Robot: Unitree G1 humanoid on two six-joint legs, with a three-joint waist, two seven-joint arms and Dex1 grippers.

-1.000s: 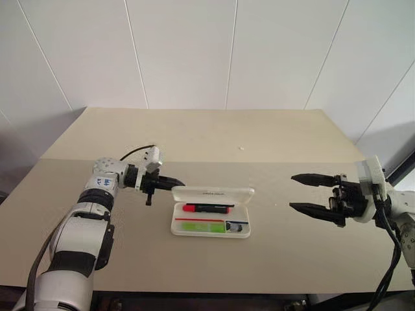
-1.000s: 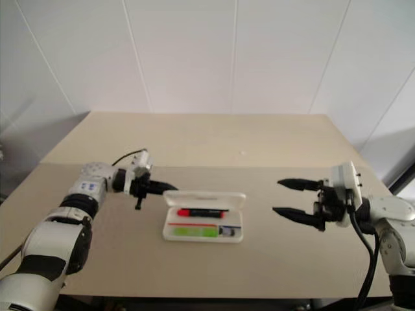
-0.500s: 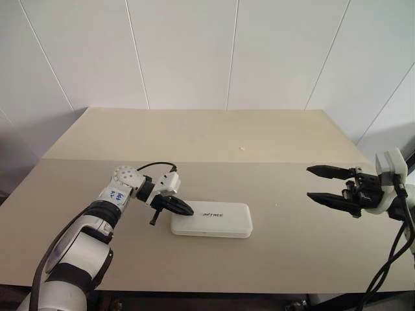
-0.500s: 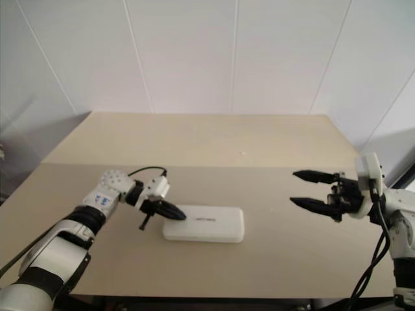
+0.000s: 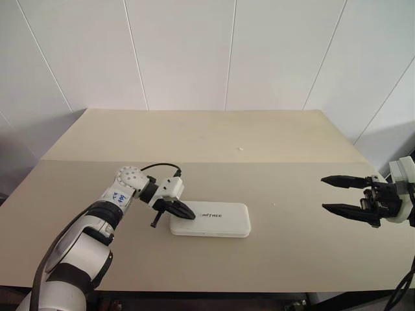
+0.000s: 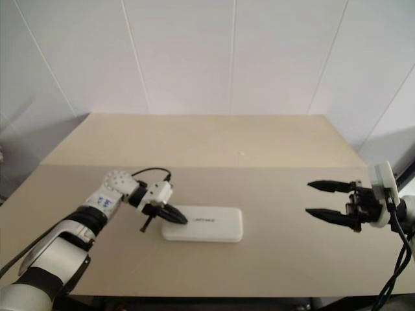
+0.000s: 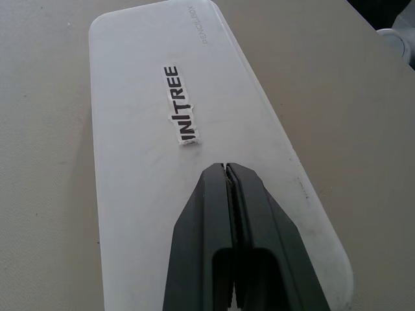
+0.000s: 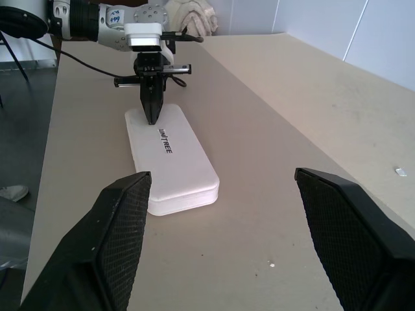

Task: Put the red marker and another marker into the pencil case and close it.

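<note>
Beige table by white panel walls: the flat white plastic pencil case lies closed mid-table, left gripper pinched shut on its lid's left end, right gripper spread wide, well apart.

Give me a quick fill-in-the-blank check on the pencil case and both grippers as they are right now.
1. The lid of the pencil case is ____.
2. The left gripper, fingers together, is at the case's ____ end.
3. The right gripper hangs ____ and holds nothing.
4. The case lies on the beige ____.

Missing words: closed; left; open; table
</note>
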